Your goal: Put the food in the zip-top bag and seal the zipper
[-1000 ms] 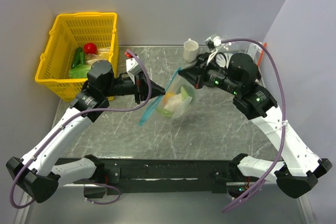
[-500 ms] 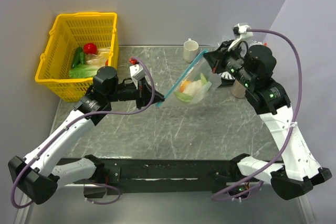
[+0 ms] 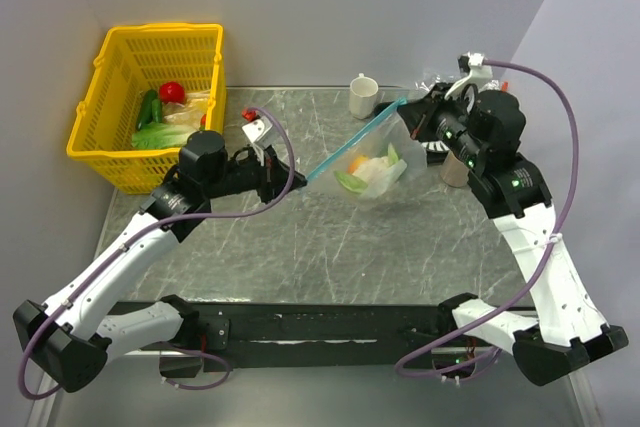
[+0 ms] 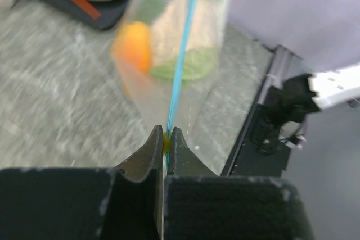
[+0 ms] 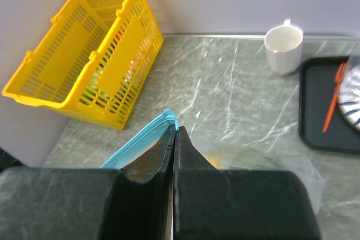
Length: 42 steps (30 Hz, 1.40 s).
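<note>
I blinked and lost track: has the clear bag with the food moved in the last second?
Yes. In the top view the zip-top bag has shifted right and farther back, its upper corner now past the white mug's right side.

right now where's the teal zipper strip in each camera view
Top external: zipper slants up-right across the middle.
Left wrist: zipper rises from the left gripper to the top edge.
Right wrist: zipper curves down-left from the right gripper.
Shared landmark: black tray, in both wrist views.
</note>
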Available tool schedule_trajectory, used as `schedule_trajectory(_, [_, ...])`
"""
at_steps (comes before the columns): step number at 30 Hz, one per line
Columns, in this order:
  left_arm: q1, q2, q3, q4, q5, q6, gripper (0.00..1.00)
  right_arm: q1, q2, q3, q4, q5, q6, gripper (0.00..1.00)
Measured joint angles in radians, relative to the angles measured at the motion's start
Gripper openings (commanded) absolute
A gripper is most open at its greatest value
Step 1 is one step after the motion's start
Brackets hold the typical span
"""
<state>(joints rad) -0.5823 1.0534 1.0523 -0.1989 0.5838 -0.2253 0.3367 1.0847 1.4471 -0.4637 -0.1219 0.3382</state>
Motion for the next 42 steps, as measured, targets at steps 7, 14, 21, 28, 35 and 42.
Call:
schedule_trajectory(7, [0.008,0.017,0.031,-0.175,-0.256,-0.032,0.04,-0.017,-0.052,-0.265,0.122,-0.052,0.105,0.00])
schedule_trajectory(14, [0.029,0.039,0.000,-0.208,-0.402,-0.024,0.04,-0.021,-0.051,-0.514,0.238,-0.109,0.214,0.24])
schedule_trajectory(21, [0.039,0.079,-0.037,-0.140,-0.424,-0.020,0.09,-0.021,-0.061,-0.574,0.284,-0.120,0.226,0.29])
schedule_trajectory(28, [0.039,0.076,-0.043,-0.092,-0.420,-0.032,0.59,-0.021,-0.109,-0.584,0.292,-0.113,0.216,0.79])
schedule_trajectory(35, [0.039,-0.016,-0.043,-0.091,-0.444,-0.058,0.99,-0.021,-0.139,-0.493,0.190,-0.024,0.215,0.92])
schedule_trajectory(42, [0.039,-0.218,-0.057,-0.075,-0.521,-0.107,0.99,-0.021,-0.220,-0.407,0.071,0.111,0.227,1.00])
